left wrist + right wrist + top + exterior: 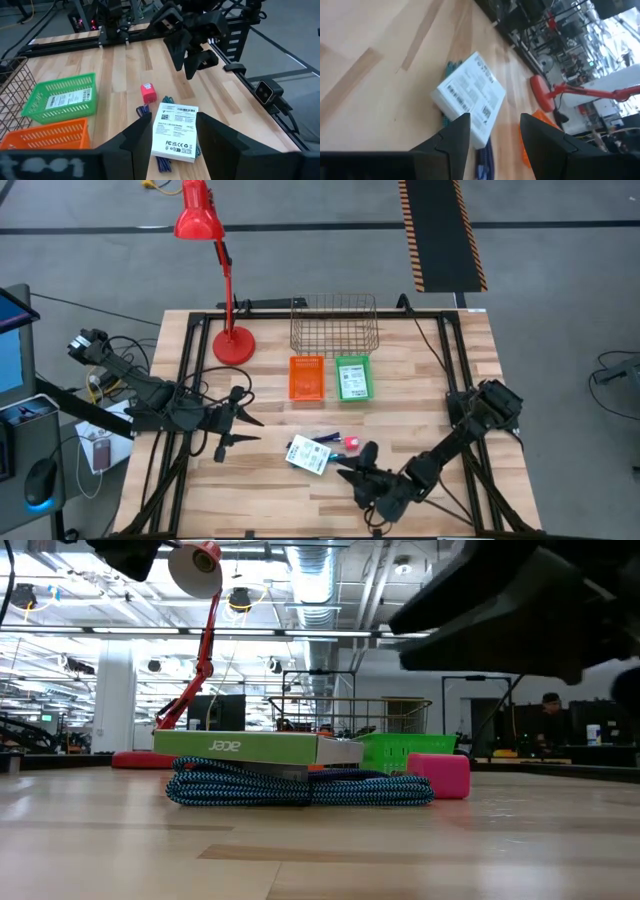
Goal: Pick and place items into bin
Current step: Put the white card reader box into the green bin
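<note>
A flat white box with a black printed label (308, 454) lies on a coil of blue braided cord (300, 787) at the table's near middle. It also shows in the left wrist view (175, 131) and the right wrist view (470, 97). A small pink-red block (352, 443) stands on the table just right of the box. My left gripper (245, 430) is open and empty, left of the box and pointing at it. My right gripper (350, 468) is open and empty, just near-right of the box. No pens show.
An orange bin (307, 378) and a green bin (353, 377) sit side by side beyond the box, with a wire basket (334, 325) behind them. A red desk lamp (232, 340) stands at the far left. Bare wood lies along the near edge.
</note>
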